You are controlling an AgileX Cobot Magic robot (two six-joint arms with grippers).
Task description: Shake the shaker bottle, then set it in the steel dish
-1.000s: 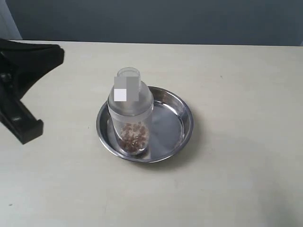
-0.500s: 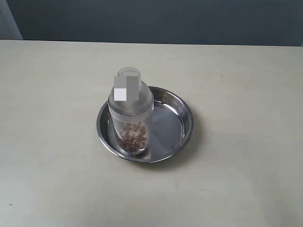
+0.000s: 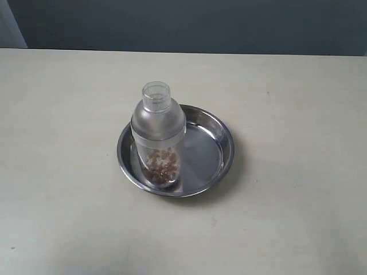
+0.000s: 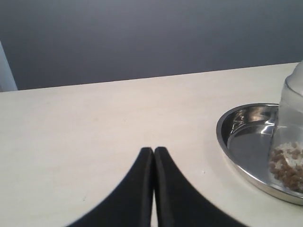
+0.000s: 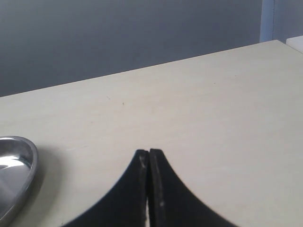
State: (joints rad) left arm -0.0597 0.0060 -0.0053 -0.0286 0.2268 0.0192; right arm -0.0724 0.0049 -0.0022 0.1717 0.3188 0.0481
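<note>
The shaker bottle [image 3: 158, 135], frosted with brown granules at its base, stands upright in the left part of the steel dish [image 3: 215, 150] at the table's middle. No gripper shows in the exterior view. In the left wrist view my left gripper [image 4: 154, 150] is shut with nothing in it, over bare table some way from the dish [image 4: 241, 142] and the bottle [image 4: 289, 142] at the frame's edge. My right gripper [image 5: 148, 152] is likewise shut and empty over bare table, with only the dish's rim [image 5: 26, 165] in its view.
The pale table [image 3: 298, 103] stretches all round the dish. A dark grey wall [image 3: 189, 23] runs behind its far edge.
The black left arm that stood at the left edge of the exterior view one second ago has withdrawn out of that view. Bottle and dish have not moved.
</note>
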